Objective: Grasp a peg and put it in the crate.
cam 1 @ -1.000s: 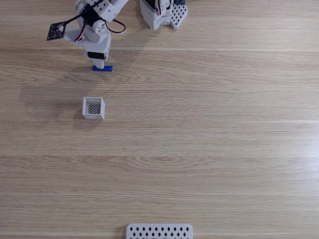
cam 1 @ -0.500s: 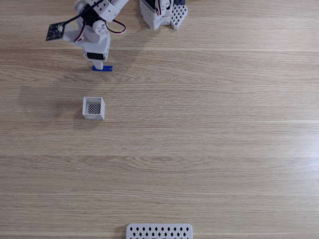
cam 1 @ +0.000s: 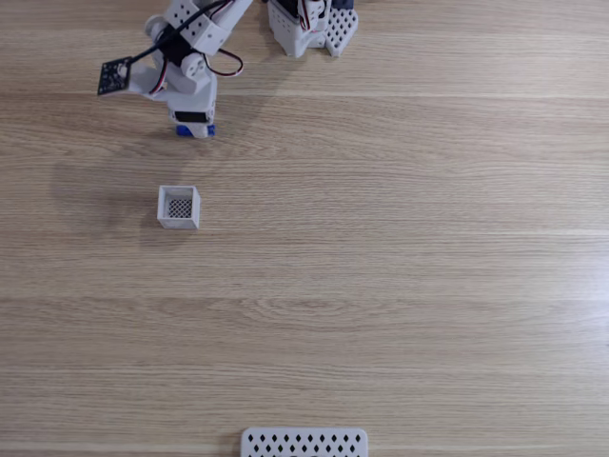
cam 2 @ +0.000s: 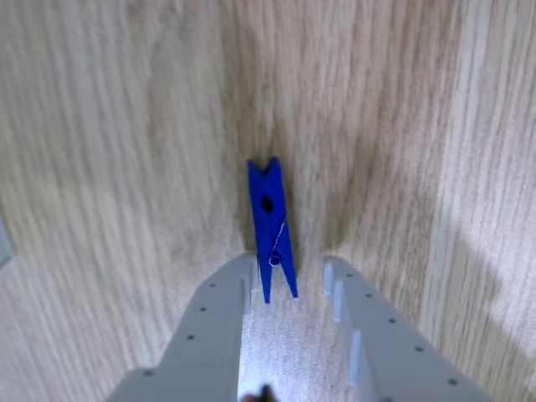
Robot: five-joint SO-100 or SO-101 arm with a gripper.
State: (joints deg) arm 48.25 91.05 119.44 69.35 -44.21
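Presently my tool (cam 2: 289, 276) stands open, fingers (cam 2: 219, 306) straddling the peg's near end.
I see the blue peg (cam 2: 271, 226) lying flat on the bench (cam 2: 100, 151), not yet gripped. From the fixed view, the white crate (cam 1: 179, 207) sits apart, below the arm, and the perforated plate (cam 1: 304, 443) lies at the bottom edge.

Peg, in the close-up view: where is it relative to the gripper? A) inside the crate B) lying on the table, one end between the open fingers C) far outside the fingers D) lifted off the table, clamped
B: the peg lies flat on the wood, its near end between the gripper's spread fingers, with a gap only on the right.
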